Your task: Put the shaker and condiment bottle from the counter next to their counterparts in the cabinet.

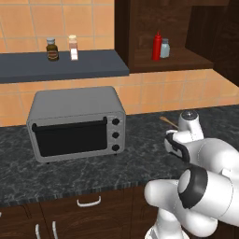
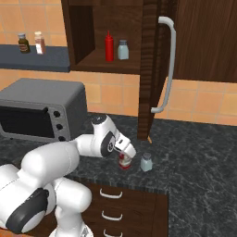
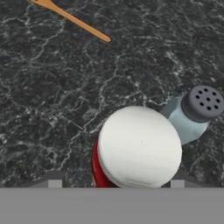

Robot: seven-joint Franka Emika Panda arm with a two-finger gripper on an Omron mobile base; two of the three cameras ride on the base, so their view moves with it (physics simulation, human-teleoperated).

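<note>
Hand [image 2: 125,160] sits over the stout red white-capped bottle [image 3: 139,151] — grip state unclear; descend straight, sparing the grey-blue shaker [image 3: 192,113] — just beside.

A kitchen: toaster oven [image 1: 77,122] on stone counter [image 1: 140,154], wooden wall cabinet [image 2: 194,46], tiled wall.

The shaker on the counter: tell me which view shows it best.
The right base view: the shaker stands whole and upright on the counter, just right of the condiment bottle. The hand view shows its perforated top from above. In the left base view the arm blocks it.
</note>
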